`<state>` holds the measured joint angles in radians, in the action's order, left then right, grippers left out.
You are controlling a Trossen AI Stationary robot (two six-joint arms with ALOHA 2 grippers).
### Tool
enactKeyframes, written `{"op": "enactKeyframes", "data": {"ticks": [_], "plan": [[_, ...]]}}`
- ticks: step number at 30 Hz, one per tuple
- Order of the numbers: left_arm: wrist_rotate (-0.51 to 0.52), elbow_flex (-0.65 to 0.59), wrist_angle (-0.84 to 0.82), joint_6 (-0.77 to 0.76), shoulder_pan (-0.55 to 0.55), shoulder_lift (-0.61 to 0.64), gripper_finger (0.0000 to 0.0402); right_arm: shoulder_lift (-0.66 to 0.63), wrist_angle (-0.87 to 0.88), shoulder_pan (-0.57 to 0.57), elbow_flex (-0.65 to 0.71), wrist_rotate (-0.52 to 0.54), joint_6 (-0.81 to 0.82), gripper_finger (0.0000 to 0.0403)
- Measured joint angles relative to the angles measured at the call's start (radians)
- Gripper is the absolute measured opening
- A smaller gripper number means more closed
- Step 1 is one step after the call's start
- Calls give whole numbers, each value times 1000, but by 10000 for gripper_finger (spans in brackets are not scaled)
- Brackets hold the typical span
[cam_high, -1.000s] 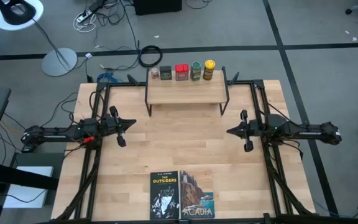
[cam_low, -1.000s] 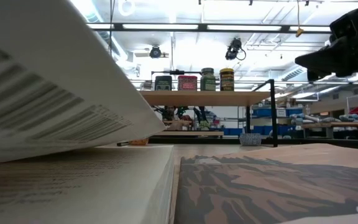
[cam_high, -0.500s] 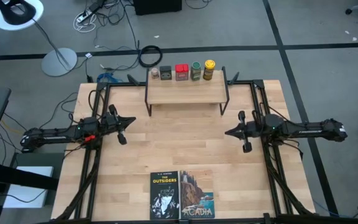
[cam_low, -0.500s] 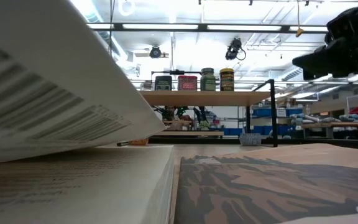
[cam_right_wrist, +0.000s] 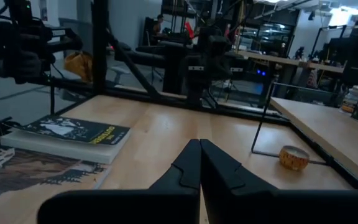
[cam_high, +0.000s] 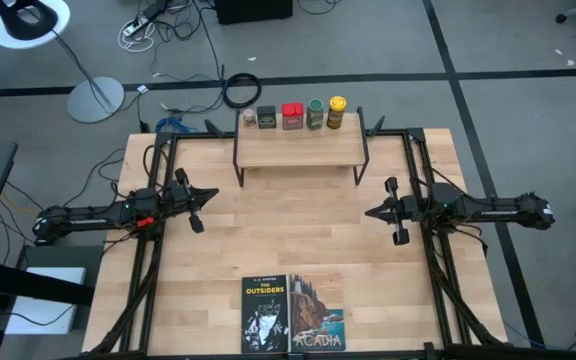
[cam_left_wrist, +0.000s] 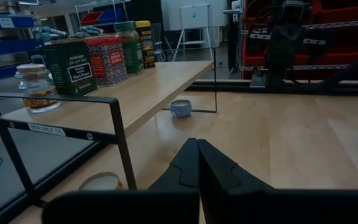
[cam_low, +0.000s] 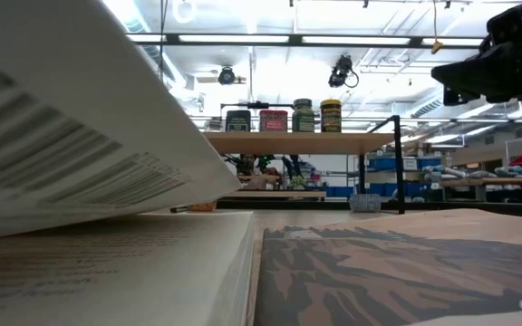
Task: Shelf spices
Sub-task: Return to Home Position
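From above, the spices (cam_high: pixel 315 113) stand in a row along the back of the shelf (cam_high: pixel 300 150): dark tin (cam_high: pixel 267 118), red tin (cam_high: pixel 292 116), green jar (cam_high: pixel 315 113), yellow jar (cam_high: pixel 336 111). A small glass jar (cam_high: pixel 250 118) sits just beside the dark tin. The left gripper (cam_high: pixel 213 198) and right gripper (cam_high: pixel 370 212) hover over the table (cam_high: pixel 298 245), well apart, each pointing inward. Two books (cam_high: pixel 293 312) lie at the near edge.

At table height, the four containers show upright on the shelf board, and the right gripper hangs high at the picture's edge, holding nothing.

Through the left wrist camera, that gripper's fingers (cam_left_wrist: pixel 188 163) are pressed together and empty, with the shelf and its row beyond.

Through the right wrist camera, its fingers (cam_right_wrist: pixel 190 163) are likewise pressed together and empty, with the books off to one side.

Shelving looks finished, so the step in hand is likely parking the arms. The next move calls only for drawing both arms to rest, clear of the shelf.
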<state>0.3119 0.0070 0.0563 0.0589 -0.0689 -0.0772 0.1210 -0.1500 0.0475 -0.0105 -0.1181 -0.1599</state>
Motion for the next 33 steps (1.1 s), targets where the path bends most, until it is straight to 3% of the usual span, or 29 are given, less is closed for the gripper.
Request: {"op": "enactKeyframes", "data": {"ticks": [25,33], "plan": [[-8,0,-1,4,0,1,0,-117,123,0,0,13,-45,3],[-8,0,-6,15,0,0,0,-117,125,0,0,79,-53,7]]}}
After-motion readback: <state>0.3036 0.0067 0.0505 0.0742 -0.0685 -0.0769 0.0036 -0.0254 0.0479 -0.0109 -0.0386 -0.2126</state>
